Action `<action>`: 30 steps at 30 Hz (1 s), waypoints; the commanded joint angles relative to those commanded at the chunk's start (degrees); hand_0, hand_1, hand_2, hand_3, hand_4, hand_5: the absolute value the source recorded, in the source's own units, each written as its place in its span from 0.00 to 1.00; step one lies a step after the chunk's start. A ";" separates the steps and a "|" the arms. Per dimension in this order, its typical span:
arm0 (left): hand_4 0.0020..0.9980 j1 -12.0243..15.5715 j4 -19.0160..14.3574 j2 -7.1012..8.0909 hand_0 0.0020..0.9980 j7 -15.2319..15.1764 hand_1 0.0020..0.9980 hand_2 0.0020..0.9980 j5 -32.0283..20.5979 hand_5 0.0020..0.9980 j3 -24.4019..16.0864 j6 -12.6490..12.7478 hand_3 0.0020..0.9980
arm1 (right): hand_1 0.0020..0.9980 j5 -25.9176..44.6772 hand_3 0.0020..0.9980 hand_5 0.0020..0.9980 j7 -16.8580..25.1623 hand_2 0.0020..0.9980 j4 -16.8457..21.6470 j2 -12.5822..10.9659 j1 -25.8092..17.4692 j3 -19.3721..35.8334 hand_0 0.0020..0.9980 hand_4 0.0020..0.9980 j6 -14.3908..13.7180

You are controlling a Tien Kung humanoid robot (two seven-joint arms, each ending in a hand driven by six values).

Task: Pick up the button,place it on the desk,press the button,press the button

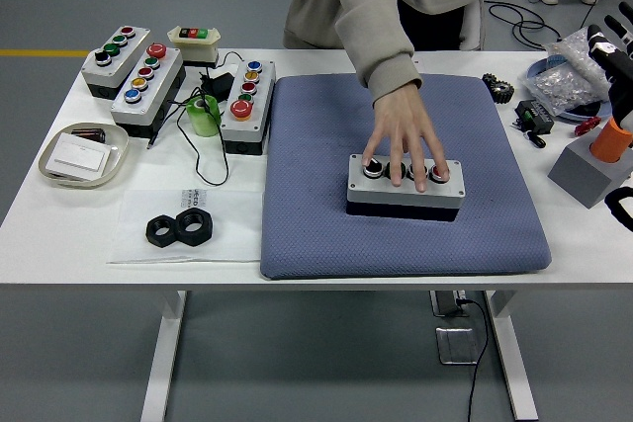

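Observation:
A grey button box with a black knob and green and red buttons lies on the blue mat in the middle of the table. A person at the far side leans over, and the person's hand rests on top of the box with fingertips on its buttons. My right hand is at the picture's right edge, well away from the box, with black fingers spread and holding nothing. My left arm is out of view.
Several other button boxes stand at the back left with a green tape roll. A tray and black nuts lie left. A grey block with an orange cylinder, a plastic bag and a gear sit right.

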 joint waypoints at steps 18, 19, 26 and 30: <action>0.55 -0.24 -0.05 -0.04 0.75 -0.23 0.78 0.86 -0.82 1.00 0.48 0.04 0.77 | 0.83 3.67 0.91 0.16 -0.78 0.89 -0.66 0.01 0.17 0.34 0.92 0.63 -1.68; 0.55 -0.26 -0.05 -0.04 0.75 -0.26 0.78 0.86 -0.90 1.00 0.52 0.04 0.77 | 0.83 3.71 0.91 0.16 -0.83 0.89 -0.73 -0.01 0.19 0.38 0.92 0.63 -1.77; 0.55 -0.32 -0.07 -0.04 0.75 -0.34 0.78 0.86 -1.13 1.00 0.63 0.06 0.77 | 0.83 3.84 0.91 0.17 -1.83 0.88 -1.45 0.12 0.43 0.47 0.92 0.63 -3.36; 0.55 -0.30 -0.07 -0.05 0.75 -0.32 0.78 0.86 -1.09 1.00 0.63 0.06 0.77 | 0.83 1.70 0.91 0.17 -2.94 0.90 -1.61 0.20 0.52 0.30 0.93 0.64 -3.23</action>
